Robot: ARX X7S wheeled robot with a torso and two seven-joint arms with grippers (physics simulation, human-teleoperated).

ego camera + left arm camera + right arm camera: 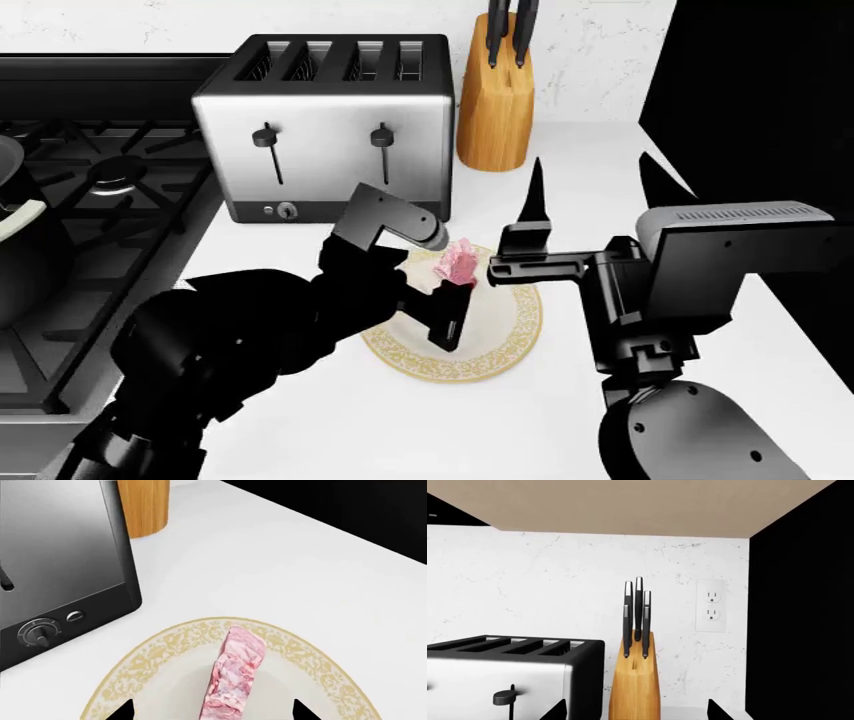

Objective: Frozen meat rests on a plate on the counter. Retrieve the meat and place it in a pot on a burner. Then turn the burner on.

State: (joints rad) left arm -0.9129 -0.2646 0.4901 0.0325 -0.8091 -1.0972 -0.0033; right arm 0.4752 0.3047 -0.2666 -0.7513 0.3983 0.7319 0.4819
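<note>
The frozen meat [233, 672], a pink ridged chunk, lies on the gold-rimmed plate [160, 652] on the white counter [280, 565]. My left gripper [213, 713] is open, with a dark fingertip on either side of the meat and a gap between each and the meat. From the head camera the meat [459, 264] shows just past my left gripper [451, 300] over the plate [497, 338]. My right gripper [597, 190] is open and empty, its fingers pointing up beside the plate. The pot [19, 255] sits on the stove at the far left, near a burner [114, 176].
A silver four-slot toaster [327, 130] stands just behind the plate, and a wooden knife block [497, 100] is to its right. In the right wrist view the toaster [514, 675], knife block [635, 680] and a wall outlet [712, 605] face the open right gripper [637, 712]. A black panel [761, 90] borders the counter's right side.
</note>
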